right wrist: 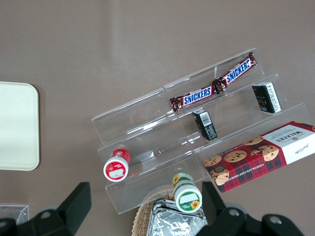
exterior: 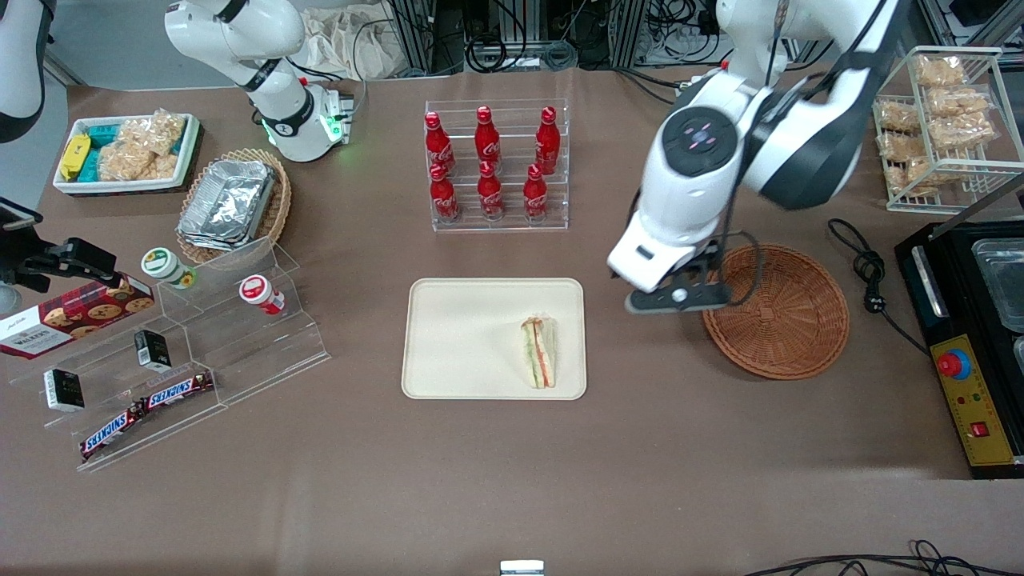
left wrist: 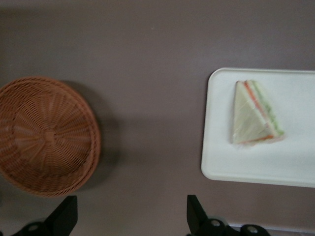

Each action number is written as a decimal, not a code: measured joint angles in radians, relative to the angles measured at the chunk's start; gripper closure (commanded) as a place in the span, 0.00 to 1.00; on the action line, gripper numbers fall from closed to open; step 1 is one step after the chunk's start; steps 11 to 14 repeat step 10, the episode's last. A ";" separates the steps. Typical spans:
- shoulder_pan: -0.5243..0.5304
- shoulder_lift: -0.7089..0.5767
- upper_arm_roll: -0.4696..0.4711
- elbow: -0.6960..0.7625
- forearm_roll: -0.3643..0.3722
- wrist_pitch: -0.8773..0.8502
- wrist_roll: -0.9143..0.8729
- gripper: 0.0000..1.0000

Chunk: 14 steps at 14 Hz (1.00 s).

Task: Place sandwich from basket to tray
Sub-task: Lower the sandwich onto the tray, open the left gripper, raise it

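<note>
Sandwich (exterior: pixel 539 352) on tray (exterior: pixel 448 336); hand (left wrist: pixel 132 216) spread.

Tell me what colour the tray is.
Cream-beige tray, clearest in the front view; the open gripper hangs above the table.

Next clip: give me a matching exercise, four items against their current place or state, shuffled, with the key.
Items:
1. sandwich
2. basket
3. tool
4. cola bottles

States:
A. holds nothing
B. lying on the tray
C. upright in a clear rack
D. open, above the bare table between tray and basket

Pairs: 1-B, 2-A, 3-D, 4-C
</note>
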 measured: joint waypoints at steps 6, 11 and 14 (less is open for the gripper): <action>0.308 -0.143 0.016 0.010 -0.127 -0.164 0.182 0.00; 0.422 -0.127 0.019 0.069 -0.128 -0.182 0.252 0.00; 0.422 -0.127 0.019 0.069 -0.128 -0.182 0.252 0.00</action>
